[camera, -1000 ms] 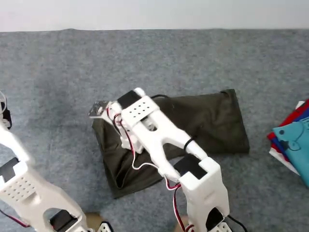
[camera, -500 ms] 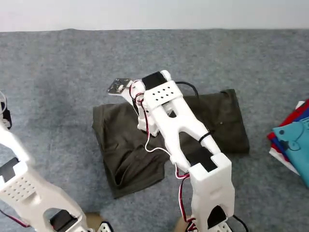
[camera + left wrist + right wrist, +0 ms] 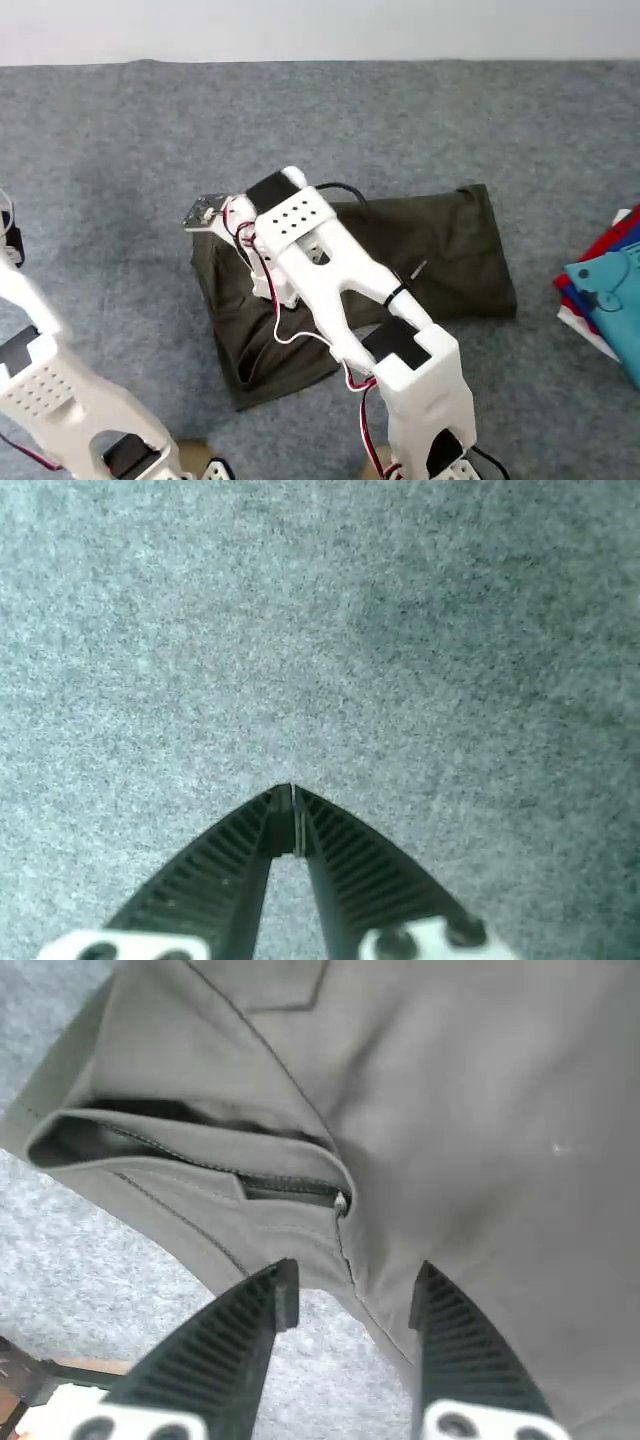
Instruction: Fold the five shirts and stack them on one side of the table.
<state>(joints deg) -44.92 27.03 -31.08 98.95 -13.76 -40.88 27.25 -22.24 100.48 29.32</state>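
CHANGE | right end effector [image 3: 355, 1275] | swung back to left edge of olive shirt [image 3: 450, 260]

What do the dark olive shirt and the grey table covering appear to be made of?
The dark olive shirt: likely a matte woven fabric, cotton-like; soft folds and stitched seams show. The grey table covering: seemingly felt or low-pile carpet, with a fuzzy, speckled, non-reflective surface.

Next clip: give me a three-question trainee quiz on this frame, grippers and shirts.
1. True or false: the right gripper is shut on the dark olive fabric shirt.
2. What lies under the left gripper? A) bare grey felt table B) a folded shirt C) a wooden board
3. Fill in: in the high view, the colourful stack of folded shirts sits at the table's ___ edge.
Key: 1 false, it is open; 2 A; 3 right.
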